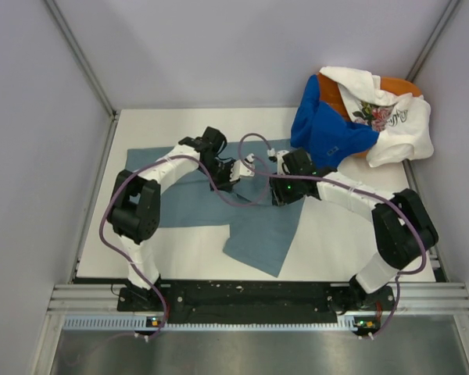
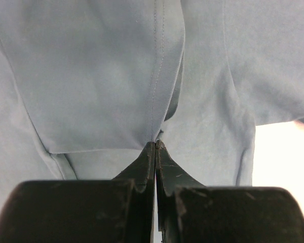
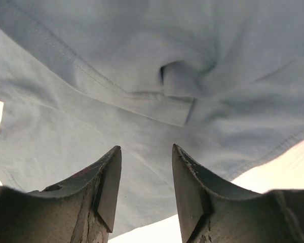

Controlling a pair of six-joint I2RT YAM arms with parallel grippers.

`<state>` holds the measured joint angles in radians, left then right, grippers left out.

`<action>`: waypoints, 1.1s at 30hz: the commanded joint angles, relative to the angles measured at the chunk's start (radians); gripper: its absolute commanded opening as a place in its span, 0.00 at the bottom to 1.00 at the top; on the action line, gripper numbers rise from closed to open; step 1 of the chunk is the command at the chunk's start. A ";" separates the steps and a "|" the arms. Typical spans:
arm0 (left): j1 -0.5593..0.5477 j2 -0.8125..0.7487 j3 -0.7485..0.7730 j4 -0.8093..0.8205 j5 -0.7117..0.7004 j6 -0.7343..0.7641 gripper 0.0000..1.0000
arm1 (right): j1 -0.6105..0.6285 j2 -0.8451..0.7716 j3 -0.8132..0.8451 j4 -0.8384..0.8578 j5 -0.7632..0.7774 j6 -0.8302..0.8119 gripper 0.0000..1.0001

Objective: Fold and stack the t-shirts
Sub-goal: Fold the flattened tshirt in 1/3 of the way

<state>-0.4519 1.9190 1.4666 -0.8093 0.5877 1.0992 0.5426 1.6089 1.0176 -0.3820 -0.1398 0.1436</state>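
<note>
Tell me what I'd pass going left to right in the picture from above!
left gripper → right gripper → royal blue t-shirt → white floral t-shirt. The slate-blue t-shirt spreads under both grippers, so I left it out.

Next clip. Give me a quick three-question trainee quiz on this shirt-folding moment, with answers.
1. True or false: the right gripper is open above the slate-blue t-shirt.
2. How many t-shirts are heaped in the far right corner? A two, B three, C four.
3. Fill in: the left gripper is ____ on a fold of the slate-blue t-shirt.
Key: 1 true. 2 B: royal blue t-shirt, white floral t-shirt, orange t-shirt. 3 shut.
</note>
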 commanded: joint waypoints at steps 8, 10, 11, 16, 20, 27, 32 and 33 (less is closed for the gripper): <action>0.042 -0.049 -0.023 -0.045 0.049 0.114 0.00 | -0.079 0.040 0.119 0.028 -0.014 0.114 0.48; 0.039 -0.038 -0.029 -0.044 0.035 0.125 0.00 | -0.102 0.063 0.140 0.048 -0.014 0.125 0.48; 0.038 -0.035 -0.032 -0.039 0.026 0.123 0.01 | -0.113 0.083 0.154 0.051 -0.011 0.131 0.48; 0.036 -0.051 -0.063 0.010 -0.011 0.096 0.13 | -0.148 0.202 0.229 0.045 0.013 0.169 0.48; 0.029 -0.077 -0.086 0.007 -0.025 0.090 0.19 | -0.153 0.292 0.291 0.026 0.029 0.159 0.47; -0.002 -0.126 -0.098 -0.007 -0.069 -0.021 0.26 | -0.155 0.324 0.354 0.023 0.089 0.099 0.02; -0.002 -0.199 -0.118 -0.022 -0.112 -0.105 0.30 | -0.156 0.302 0.375 0.026 0.135 0.053 0.00; -0.002 -0.212 -0.133 -0.024 -0.129 -0.119 0.30 | -0.156 0.312 0.380 0.026 0.135 0.041 0.00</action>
<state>-0.4553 1.8145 1.3655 -0.8173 0.4965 1.0660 0.3946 1.9415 1.3457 -0.3729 -0.0586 0.2390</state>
